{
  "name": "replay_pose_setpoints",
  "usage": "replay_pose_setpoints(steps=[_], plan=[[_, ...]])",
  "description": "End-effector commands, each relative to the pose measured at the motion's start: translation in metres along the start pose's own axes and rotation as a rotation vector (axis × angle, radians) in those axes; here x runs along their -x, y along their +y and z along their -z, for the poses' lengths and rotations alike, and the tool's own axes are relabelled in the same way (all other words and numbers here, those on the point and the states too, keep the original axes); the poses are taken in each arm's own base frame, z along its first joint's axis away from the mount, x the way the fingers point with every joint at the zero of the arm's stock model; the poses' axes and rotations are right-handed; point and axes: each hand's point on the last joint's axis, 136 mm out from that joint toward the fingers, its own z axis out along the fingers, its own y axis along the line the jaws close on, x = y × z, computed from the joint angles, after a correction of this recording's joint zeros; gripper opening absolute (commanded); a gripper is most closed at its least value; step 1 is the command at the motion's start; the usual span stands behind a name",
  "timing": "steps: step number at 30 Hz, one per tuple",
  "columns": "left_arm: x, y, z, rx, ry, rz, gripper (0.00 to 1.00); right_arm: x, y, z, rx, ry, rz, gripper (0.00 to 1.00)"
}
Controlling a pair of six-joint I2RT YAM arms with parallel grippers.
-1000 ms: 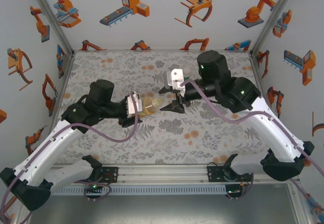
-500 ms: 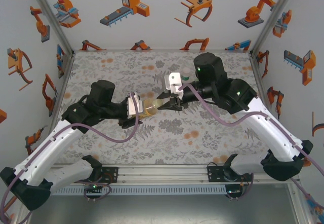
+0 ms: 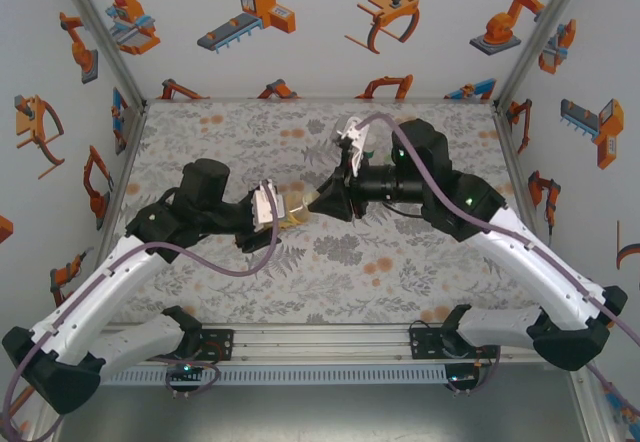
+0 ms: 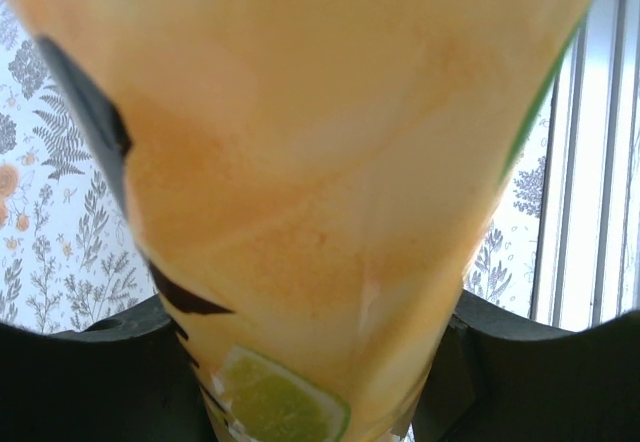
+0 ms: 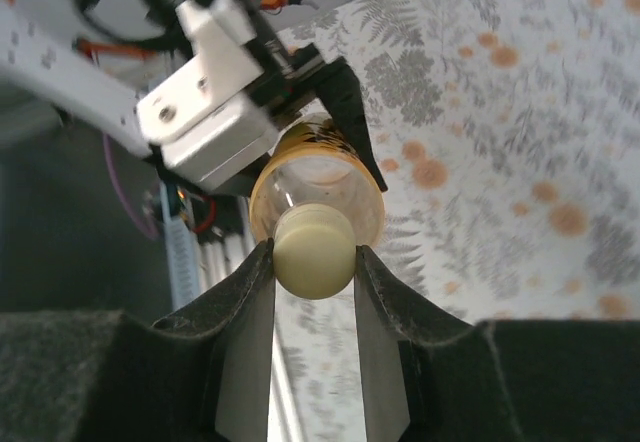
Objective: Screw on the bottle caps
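Observation:
My left gripper is shut on the yellow-orange juice bottle, held on its side above the middle of the table with its neck to the right. The bottle's orange label with a lime slice sits between the dark jaws of the left gripper. My right gripper meets the neck from the right. In the right wrist view the right gripper is shut on the pale yellow cap, which sits at the mouth of the bottle.
The floral tablecloth lies under both arms. White walls printed with orange robots close the back and sides. A metal rail runs along the near edge between the arm bases.
The right gripper has closed on the pale yellow cap at the bottle's neck, and its wrist has rolled round. The left gripper has kept the bottle in place.

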Motion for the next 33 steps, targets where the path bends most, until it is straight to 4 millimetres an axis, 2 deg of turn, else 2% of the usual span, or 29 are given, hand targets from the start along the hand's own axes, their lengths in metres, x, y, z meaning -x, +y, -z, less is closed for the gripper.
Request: replay_pose_setpoints(steps=[1,3,7,10,14,17,19,23,29,33], plan=[[0.023,0.012,-0.002,0.032,-0.094,-0.032,0.0,-0.005,-0.047,-0.001,-0.25,-0.094,-0.539,0.0],[0.023,0.016,-0.006,0.04,-0.1,-0.023,0.0,-0.02,-0.062,-0.001,-0.328,-0.103,-0.75,0.0],[0.026,0.023,-0.011,0.056,-0.102,-0.022,0.0,-0.047,-0.068,-0.012,-0.364,-0.065,-1.086,0.03],[0.026,0.027,-0.013,0.063,-0.093,-0.031,0.0,-0.05,-0.068,-0.017,-0.389,-0.016,-1.118,0.01],[0.026,0.028,-0.014,0.065,-0.092,-0.047,0.02,-0.042,-0.068,-0.014,-0.404,-0.01,-1.074,0.1],[0.025,0.028,-0.015,0.064,-0.09,-0.049,0.02,-0.027,-0.066,-0.011,-0.368,-0.048,-0.976,0.18],[0.026,0.027,-0.015,0.059,-0.092,-0.049,0.03,-0.01,-0.057,-0.01,-0.305,-0.066,-0.83,0.29],[0.026,0.022,-0.013,0.042,-0.101,-0.052,0.05,0.01,-0.046,0.002,-0.27,-0.078,-0.572,0.46],[0.027,0.012,-0.008,0.01,-0.116,-0.05,0.09,0.038,-0.03,0.025,-0.24,-0.128,-0.222,0.52],[0.028,0.006,-0.005,-0.008,-0.127,-0.034,0.11,0.044,-0.014,0.032,-0.19,-0.115,0.031,0.57]])
